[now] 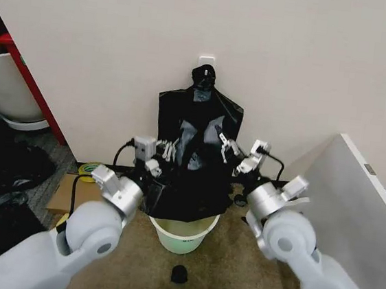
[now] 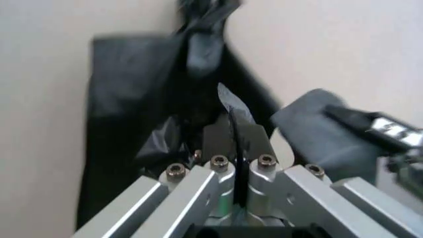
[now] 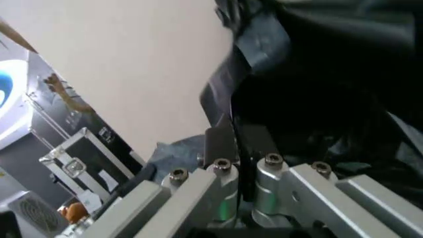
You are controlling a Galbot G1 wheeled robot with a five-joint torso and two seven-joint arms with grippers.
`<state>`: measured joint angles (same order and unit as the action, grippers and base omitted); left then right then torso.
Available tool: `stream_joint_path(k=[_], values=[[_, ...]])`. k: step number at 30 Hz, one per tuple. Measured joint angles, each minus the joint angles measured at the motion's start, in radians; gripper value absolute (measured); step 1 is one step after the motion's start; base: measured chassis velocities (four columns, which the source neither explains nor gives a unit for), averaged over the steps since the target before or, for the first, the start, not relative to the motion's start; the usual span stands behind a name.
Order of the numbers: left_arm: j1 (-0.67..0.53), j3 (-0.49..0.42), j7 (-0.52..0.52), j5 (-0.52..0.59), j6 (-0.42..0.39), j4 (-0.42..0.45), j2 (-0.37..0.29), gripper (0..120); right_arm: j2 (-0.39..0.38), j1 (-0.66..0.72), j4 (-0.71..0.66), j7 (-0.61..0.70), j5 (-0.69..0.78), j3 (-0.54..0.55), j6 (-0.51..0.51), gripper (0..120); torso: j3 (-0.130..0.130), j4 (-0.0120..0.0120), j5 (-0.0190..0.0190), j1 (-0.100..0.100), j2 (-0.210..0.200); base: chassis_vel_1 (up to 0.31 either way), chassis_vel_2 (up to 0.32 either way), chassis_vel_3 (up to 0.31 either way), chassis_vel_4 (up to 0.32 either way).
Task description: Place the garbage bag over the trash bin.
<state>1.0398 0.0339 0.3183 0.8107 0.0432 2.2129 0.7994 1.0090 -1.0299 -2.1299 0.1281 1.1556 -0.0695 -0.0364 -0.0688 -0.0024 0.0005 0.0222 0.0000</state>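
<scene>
Both grippers [image 1: 167, 150] [image 1: 228, 147] pinching garbage bag [image 1: 193, 179]

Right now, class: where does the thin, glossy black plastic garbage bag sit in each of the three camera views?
Head view: garbage bag centre, hanging above the cream-white trash bin.
Left wrist view: pinched between the left gripper fingers.
Right wrist view: upper right, clamped by the right gripper.
Shared landmark: the pale wall.

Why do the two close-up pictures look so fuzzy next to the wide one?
Head view: evenly lit and sharp, with glare patches on the garbage bag above the trash bin. Left wrist view: the left gripper is crisp, the bag and wall behind it soft. Right wrist view: the right gripper is sharp, the black plastic a dark blur.
</scene>
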Motion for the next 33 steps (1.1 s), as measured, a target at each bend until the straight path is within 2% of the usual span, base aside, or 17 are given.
stream_joint_path(k=[2, 7, 15, 24, 28, 33], values=[[0.075, 0.013, 0.006, -0.010, 0.011, -0.022, 0.017, 0, 0.024, -0.043, 0.024, -0.011, -0.056, 0.005, -0.012, 0, 0.000, 0.0001, -0.0004, 0.000, 0.000, 0.000, 0.000, 0.000, 0.000], [0.171, 0.017, 0.015, -0.025, 0.012, -0.024, 0.052, 0, 0.034, -0.141, 0.032, 0.009, -0.161, 0.007, -0.010, 0, 0.000, -0.0001, -0.0003, 0.000, 0.000, 0.000, 0.000, 0.000, 0.000], [0.265, 0.004, 0.010, -0.081, 0.008, 0.017, 0.064, 0, 0.001, -0.274, -0.027, 0.070, -0.296, -0.039, 0.050, 0, 0.000, -0.0001, -0.0002, 0.000, 0.000, 0.000, 0.000, 0.000, 0.000], [0.311, 0.000, 0.011, -0.087, -0.006, 0.037, 0.067, 0, -0.024, -0.353, -0.114, 0.087, -0.304, -0.091, 0.080, 0, 0.000, -0.0001, -0.0005, 0.000, 0.000, 0.000, 0.000, 0.000, 0.000], [0.360, 0.008, 0.071, -0.103, -0.075, -0.008, 0.100, 0, 0.010, -0.410, -0.042, 0.142, -0.389, -0.083, 0.141, 0, 0.000, -0.0001, -0.0002, 0.000, 0.000, 0.000, 0.000, 0.000, 0.000], [0.425, 0.026, 0.093, -0.108, -0.095, 0.017, 0.123, 0, 0.046, -0.434, -0.025, 0.224, -0.417, -0.072, 0.187, 0, 0.000, 0.0000, -0.0003, 0.000, 0.000, 0.000, 0.000, 0.000, 0.000]])
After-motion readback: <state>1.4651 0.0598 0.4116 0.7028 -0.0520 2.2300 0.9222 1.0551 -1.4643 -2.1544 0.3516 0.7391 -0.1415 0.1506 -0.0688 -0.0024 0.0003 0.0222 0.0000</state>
